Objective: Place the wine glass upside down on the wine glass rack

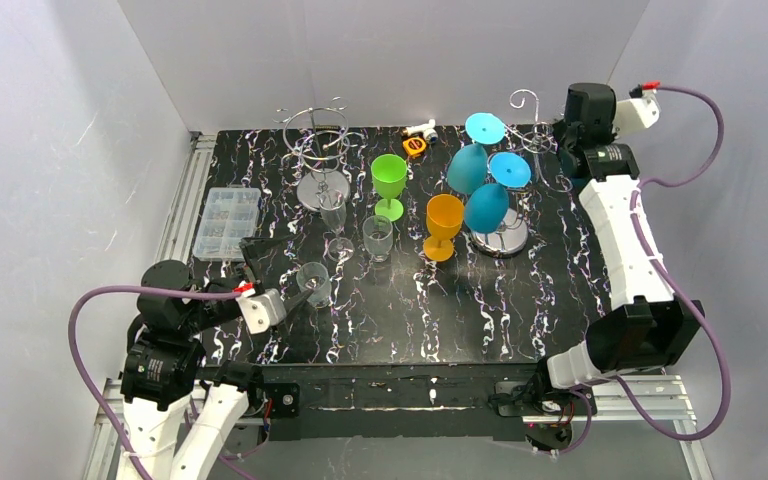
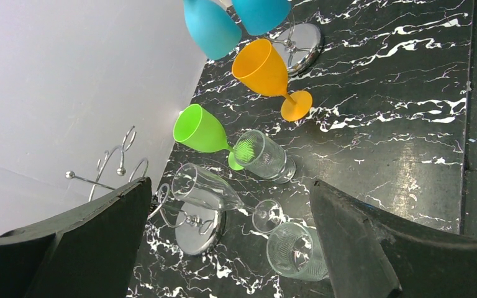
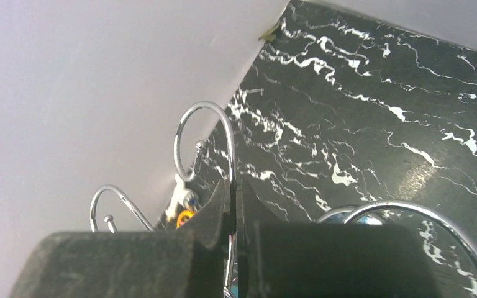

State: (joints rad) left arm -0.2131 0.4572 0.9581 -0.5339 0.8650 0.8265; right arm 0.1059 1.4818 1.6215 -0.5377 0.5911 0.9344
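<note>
Pinching the two-o'clock wine glass rack (image 1: 508, 238), right fingers (image 3: 211, 217) should let go; spread left fingers (image 2: 99, 236) should take the clear wine glass (image 2: 202, 186) by its stem.

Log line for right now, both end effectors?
left end effector: open, near clear glass | right end effector: shut on rack wire | task: no glass held
</note>
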